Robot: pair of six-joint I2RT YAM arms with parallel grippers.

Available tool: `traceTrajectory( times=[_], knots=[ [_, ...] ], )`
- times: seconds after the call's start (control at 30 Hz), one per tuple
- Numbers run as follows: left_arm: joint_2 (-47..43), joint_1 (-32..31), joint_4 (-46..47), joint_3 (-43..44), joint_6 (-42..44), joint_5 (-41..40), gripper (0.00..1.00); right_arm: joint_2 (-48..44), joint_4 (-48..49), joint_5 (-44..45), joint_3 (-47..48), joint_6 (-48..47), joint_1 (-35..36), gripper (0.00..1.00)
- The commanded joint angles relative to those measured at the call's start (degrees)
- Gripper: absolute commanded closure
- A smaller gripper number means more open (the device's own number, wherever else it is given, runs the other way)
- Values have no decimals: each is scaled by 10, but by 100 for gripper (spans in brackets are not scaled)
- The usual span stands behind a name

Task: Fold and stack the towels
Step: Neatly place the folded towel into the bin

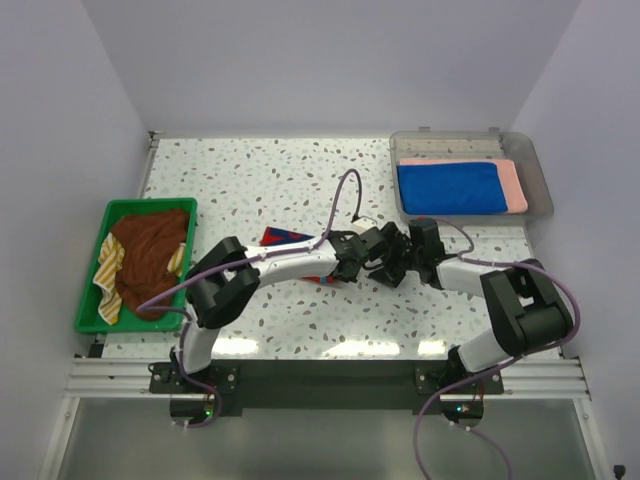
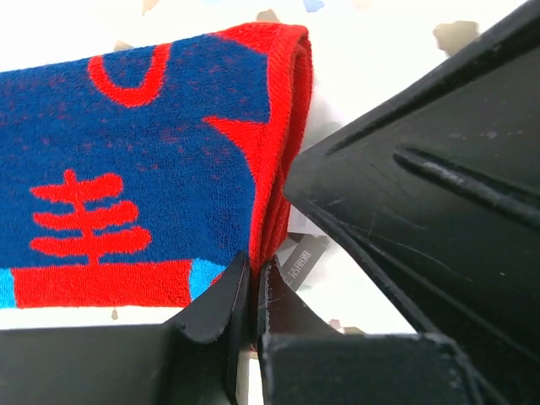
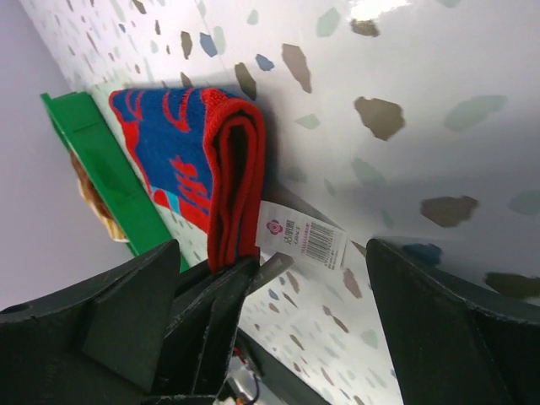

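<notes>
You had one salmon pink towel [image 1: 515, 186], one royal blue towel [image 1: 450, 187], one blue-and-red patterned towel [image 1: 283, 237], one brown towel [image 1: 150, 255] and one yellowish striped towel [image 1: 108, 268], five in all. There was one green basket [image 1: 88, 292] at the left edge of the counter [image 1: 250, 180], and one clear tray [image 1: 536, 165] at its far right corner.

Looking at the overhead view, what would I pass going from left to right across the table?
Green basket → brown towel inside it → blue-and-red patterned towel → royal blue towel in the clear tray.
</notes>
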Motion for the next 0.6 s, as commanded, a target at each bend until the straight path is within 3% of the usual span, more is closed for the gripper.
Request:
traceTrajectory(
  times=[0.0,0.27,0.57],
  knots=[
    [-26,-18,36,0,8,29,100,56,49,36,-9,52,39,4],
    [-55,-15,38,-25,-20,22,100,104,163,37,-52,131,39,8],
    [-48,-11,38,-15,-34,24,100,71,79,72,-19,108,53,14]
  ],
)
